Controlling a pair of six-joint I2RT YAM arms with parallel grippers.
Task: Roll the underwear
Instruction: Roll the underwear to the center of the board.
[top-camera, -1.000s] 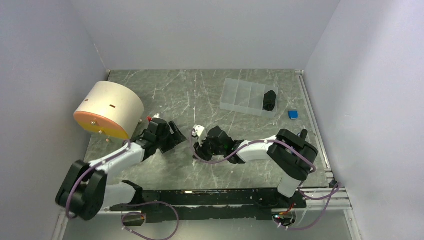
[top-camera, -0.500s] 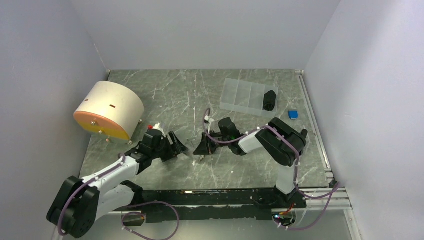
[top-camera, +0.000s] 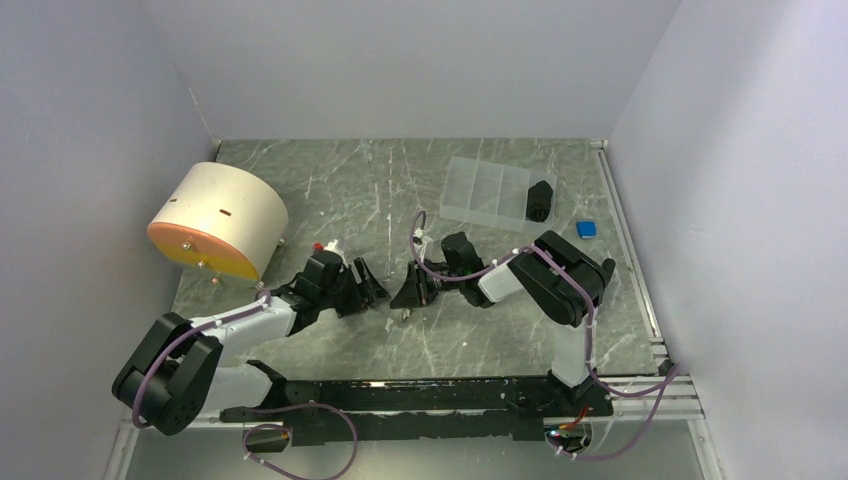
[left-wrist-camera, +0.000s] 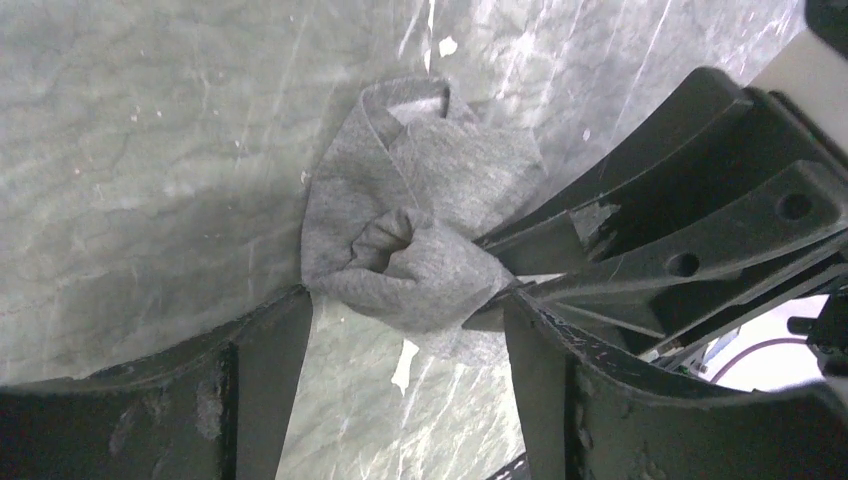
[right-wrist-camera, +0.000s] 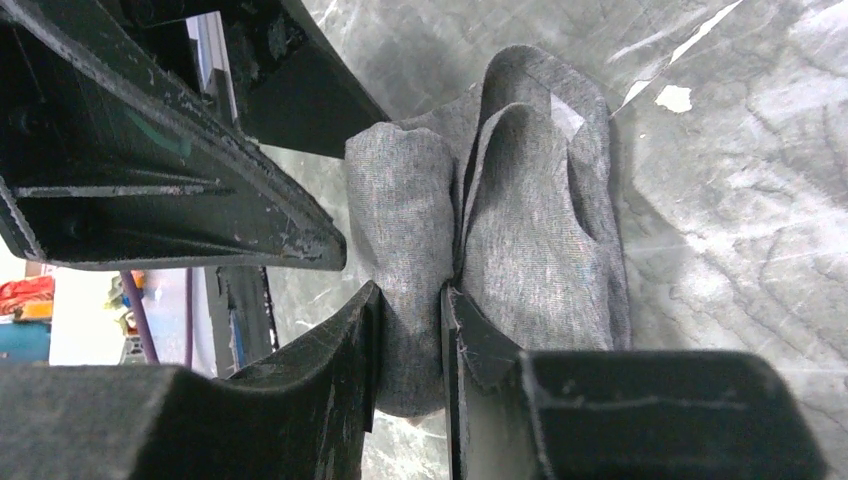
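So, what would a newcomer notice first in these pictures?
The crumpled grey underwear in the middle of the table, pinched by the right end effector while the left end effector stands open around it. Then the big cream drum with an orange face, at the left edge.

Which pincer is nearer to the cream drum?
Left. The left pincer lies right of the drum; the right pincer, pinching the underwear, sits farther right.

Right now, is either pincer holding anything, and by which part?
Right pincer pinches the gray underwear by a rolled fold at its near edge. Left pincer stands open around it, gripping nothing.
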